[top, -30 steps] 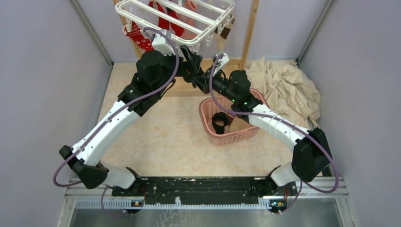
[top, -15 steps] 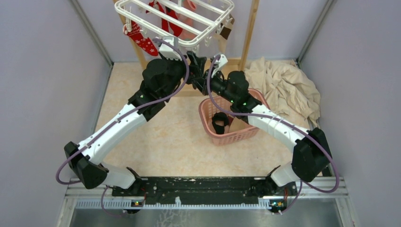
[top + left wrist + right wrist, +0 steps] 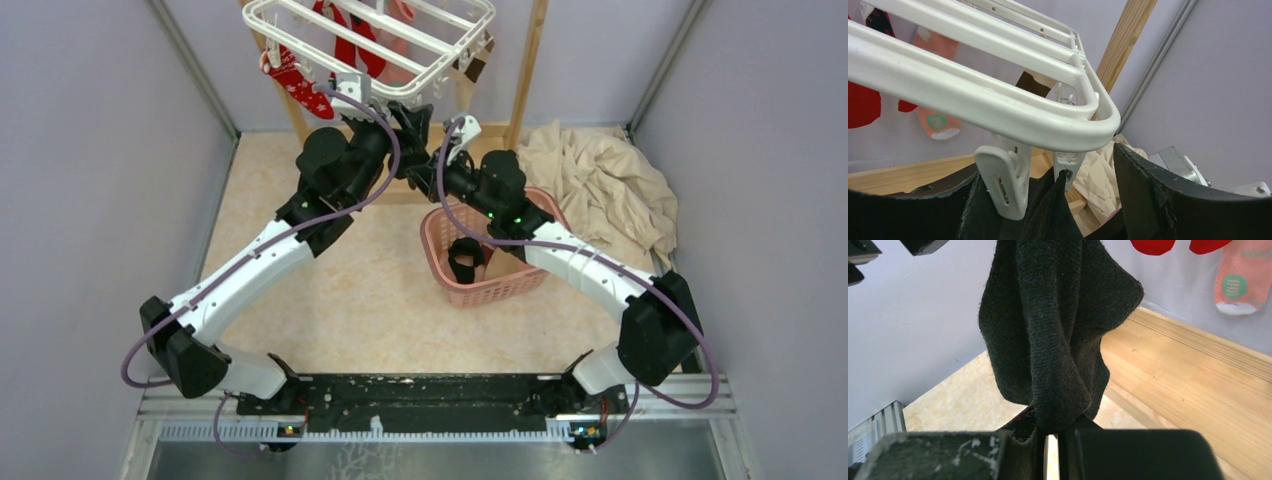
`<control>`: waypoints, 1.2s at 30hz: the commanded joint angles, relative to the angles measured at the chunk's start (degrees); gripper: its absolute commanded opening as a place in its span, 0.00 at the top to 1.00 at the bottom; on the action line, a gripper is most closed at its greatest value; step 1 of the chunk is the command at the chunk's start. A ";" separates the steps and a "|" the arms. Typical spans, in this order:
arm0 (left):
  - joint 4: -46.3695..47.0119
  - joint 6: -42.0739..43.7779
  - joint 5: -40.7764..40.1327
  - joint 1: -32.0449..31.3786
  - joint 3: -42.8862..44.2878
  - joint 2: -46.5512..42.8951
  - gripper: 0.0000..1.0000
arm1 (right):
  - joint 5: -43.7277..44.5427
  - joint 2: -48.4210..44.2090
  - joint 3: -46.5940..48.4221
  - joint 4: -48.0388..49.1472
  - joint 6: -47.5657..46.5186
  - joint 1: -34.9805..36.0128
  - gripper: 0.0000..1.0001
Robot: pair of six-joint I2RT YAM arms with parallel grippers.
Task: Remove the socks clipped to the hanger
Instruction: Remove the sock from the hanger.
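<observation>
Both up under the near right corner of the hanger (image 3: 370, 40), almost nose to nose. On the right gripper (image 3: 1050, 440): pinched shut on the bottom fold of the black sock (image 3: 1058, 340), gripping it low, well below the bars. On the left gripper (image 3: 1043, 175): spread wide, straddling two white clips (image 3: 1003, 182) (and the sock's top edge, caught in the right-hand clip). Contact between fingers (image 3: 1168, 200) and clips: cannot tell from here. Elsewhere on the hanger: a red sock (image 3: 300, 86) clipped at the left side, a pink sock (image 3: 1240, 285) dangling toward the back, a brown sock (image 3: 481, 66) at the far right corner. Down on the table (image 3: 330, 290), just this side of the grippers: a pink basket (image 3: 495, 290) with a second black sock (image 3: 465, 258) lying inside. Off to the right, against the wall: a heap of beige cloth (image 3: 600, 180). Right behind the hanger's right corner: a wooden post (image 3: 530, 60), upright.
</observation>
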 commanded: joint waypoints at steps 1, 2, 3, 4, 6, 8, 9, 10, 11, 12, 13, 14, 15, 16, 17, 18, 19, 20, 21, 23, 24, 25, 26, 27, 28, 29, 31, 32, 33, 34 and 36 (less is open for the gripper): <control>5.25 0.59 0.77 -0.28 0.40 1.81 0.23 | 0.07 -2.13 1.79 -1.18 -0.86 1.32 1.00; 5.47 0.57 0.83 -0.28 0.57 2.13 0.24 | 0.09 -2.15 1.72 -1.18 -0.94 1.44 1.00; 5.59 0.50 0.92 -0.28 0.84 2.56 0.24 | 0.08 -2.23 1.67 -1.18 -0.90 1.48 1.00; 5.68 0.56 0.94 -0.34 1.02 2.95 0.24 | 0.09 -2.25 1.68 -1.30 -0.99 1.49 1.00; 6.17 0.71 0.65 -0.30 0.95 3.39 0.24 | 0.09 -2.51 1.63 -1.44 -1.10 1.53 1.00; 6.78 0.99 0.22 -0.33 0.95 3.70 0.25 | 0.09 -2.61 1.65 -1.73 -1.28 1.64 1.00; 6.93 1.08 0.07 -0.29 1.01 3.71 0.27 | 0.09 -2.68 1.54 -1.76 -1.36 1.62 1.00; 7.14 1.23 -0.16 -0.29 0.95 3.71 0.28 | 0.09 -2.77 1.50 -1.79 -1.38 1.66 1.00; 7.32 1.34 -0.35 -0.31 0.95 3.71 0.28 | 0.09 -2.82 1.43 -1.88 -1.44 1.66 1.00; 7.51 1.43 -0.51 -0.29 0.99 3.73 0.29 | 0.02 -2.78 1.31 -1.88 -1.40 1.73 1.00; 7.82 1.53 -0.65 -0.29 0.87 3.63 0.29 | -0.04 -2.86 1.20 -1.80 -1.40 1.73 1.00; 8.10 1.53 -0.72 -0.28 0.76 3.49 0.29 | -0.12 -2.88 1.09 -1.79 -1.44 1.75 1.00; 8.44 1.53 -0.73 -0.28 0.57 3.37 0.29 | -0.17 -2.93 1.04 -1.87 -1.42 1.75 1.00; 8.76 1.45 -0.69 -0.28 0.43 3.21 0.29 | -0.17 -3.00 0.92 -1.88 -1.42 1.80 1.00; 9.06 1.38 -0.58 -0.28 0.33 3.18 0.30 | -0.17 -3.13 0.76 -1.80 -1.45 1.80 1.00; 9.29 1.24 -0.56 -0.28 0.27 3.12 0.32 | -0.13 -3.14 0.65 -1.84 -1.39 1.84 1.00; 9.39 1.12 -0.47 -0.28 0.24 3.14 0.33 | -0.09 -3.16 0.64 -1.88 -1.46 1.84 1.00; 9.56 1.02 -0.38 -0.28 0.24 3.14 0.35 | -0.09 -3.25 0.52 -1.96 -1.47 1.84 1.00; 9.73 0.93 -0.38 -0.28 0.24 3.09 0.36 | -0.09 -3.31 0.45 -1.97 -1.46 1.84 1.00; 9.98 0.75 -0.31 -0.28 0.16 3.10 0.39 | -0.08 -3.38 0.44 -2.12 -1.45 1.91 1.00; 10.07 0.72 -0.25 -0.28 0.16 3.15 0.41 | -0.08 -3.47 0.45 -2.14 -1.46 1.95 1.00; 10.26 0.66 -0.18 -0.28 0.09 3.04 0.41 | -0.13 -3.49 0.42 -2.23 -1.54 2.01 1.00; 10.36 0.65 -0.19 -0.28 0.13 3.00 0.42 | -0.09 -3.53 0.46 -2.30 -1.60 2.02 1.00; 10.51 0.65 -0.17 -0.31 0.12 2.99 0.42 | -0.09 -3.51 0.46 -2.39 -1.64 2.09 1.00; 10.63 0.72 -0.18 -0.29 0.20 2.82 0.42 | -0.09 -3.55 0.38 -2.34 -1.65 2.09 1.00; 10.71 0.74 -0.16 -0.31 0.16 2.83 0.42 | -0.11 -3.55 0.23 -2.32 -1.65 2.15 1.00; 10.83 0.74 -0.24 -0.29 0.23 2.81 0.45 | -0.15 -3.43 0.23 -2.30 -1.60 2.19 1.00; 10.83 0.81 -0.26 -0.31 0.37 2.87 0.47 | -0.17 -3.40 0.19 -2.20 -1.55 2.19 1.00; 10.83 0.83 -0.34 -0.29 0.44 2.90 0.52 | -0.17 -3.40 0.16 -2.15 -1.52 2.26 1.00; 10.83 0.83 -0.37 -0.31 0.55 3.02 0.55 | -0.17 -3.40 0.22 -2.22 -1.56 2.28 1.00; 10.83 0.75 -0.31 -0.31 0.69 3.14 0.59 | -0.25 -3.43 0.13 -2.23 -1.56 2.37 1.00</control>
